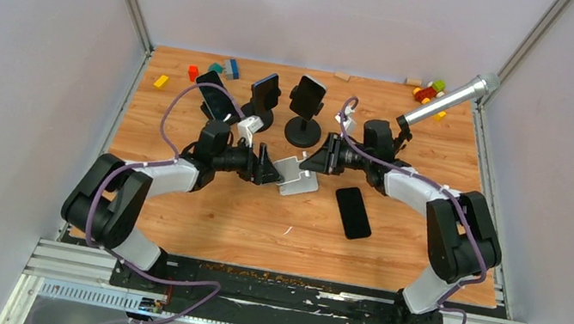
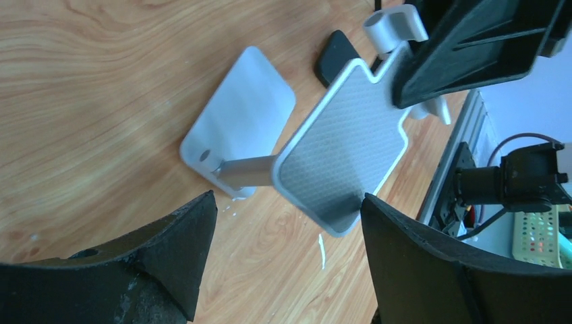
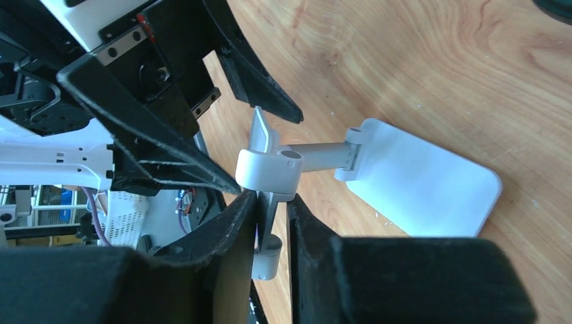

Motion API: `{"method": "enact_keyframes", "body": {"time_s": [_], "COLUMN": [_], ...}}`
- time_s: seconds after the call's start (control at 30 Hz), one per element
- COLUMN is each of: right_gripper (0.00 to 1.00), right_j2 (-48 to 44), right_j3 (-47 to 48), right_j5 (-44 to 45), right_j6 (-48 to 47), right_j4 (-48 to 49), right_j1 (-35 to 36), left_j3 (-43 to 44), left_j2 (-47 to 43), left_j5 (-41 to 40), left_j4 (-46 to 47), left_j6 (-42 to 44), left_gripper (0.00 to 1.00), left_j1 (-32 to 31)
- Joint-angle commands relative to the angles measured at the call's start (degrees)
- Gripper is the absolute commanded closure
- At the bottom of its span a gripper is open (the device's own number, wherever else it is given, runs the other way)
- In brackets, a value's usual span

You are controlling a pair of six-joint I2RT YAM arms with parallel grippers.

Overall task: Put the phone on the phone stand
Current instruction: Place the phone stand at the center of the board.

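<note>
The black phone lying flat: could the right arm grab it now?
Probably not yet: the right gripper is opening around the silver phone stand. The black phone itself lies uncovered nearby.

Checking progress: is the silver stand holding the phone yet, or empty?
Empty: the silver stand has a bare cradle; the black phone lies flat on the table.
</note>
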Motion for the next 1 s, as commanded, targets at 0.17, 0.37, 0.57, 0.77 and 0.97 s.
{"method": "enact_keyframes", "body": {"time_s": [0.17, 0.37, 0.57, 0.77, 0.97], "right_gripper": [0.64, 0.58, 0.57, 0.57, 0.57], "right_j2": [2.5, 4.1, 5.1, 6.1, 6.9], "right_j3": [3.9, 5.7, 5.5, 5.5, 6.4], "right_j5": [7.2, 9.1, 11.8, 12.6, 12.1], "right_j6": [-10.9, -15.7, -19.7, -22.1, -22.8], "right_j4": [-10.9, -16.6, -19.4, -20.7, -21.5], "right_j1": [0.2, 0.2, 0.2, 0.2, 0.8], "left_j3": [4.1, 4.9, 6.0, 7.7, 8.1], "left_j2": [2.6, 3.5, 3.6, 3.2, 2.0], "left_j5": [4.1, 4.8, 3.7, 1.5, -0.3], "left_j4": [9.0, 10.5, 9.2, 4.8, 2.1], "left_j6": [-5.1, -6.3, -5.8, -2.8, 0.0], "left_gripper": [0.19, 0.23, 0.27, 0.32, 0.34], "left_j1": [-3.2, -3.3, -3.3, -3.3, -3.5]}}
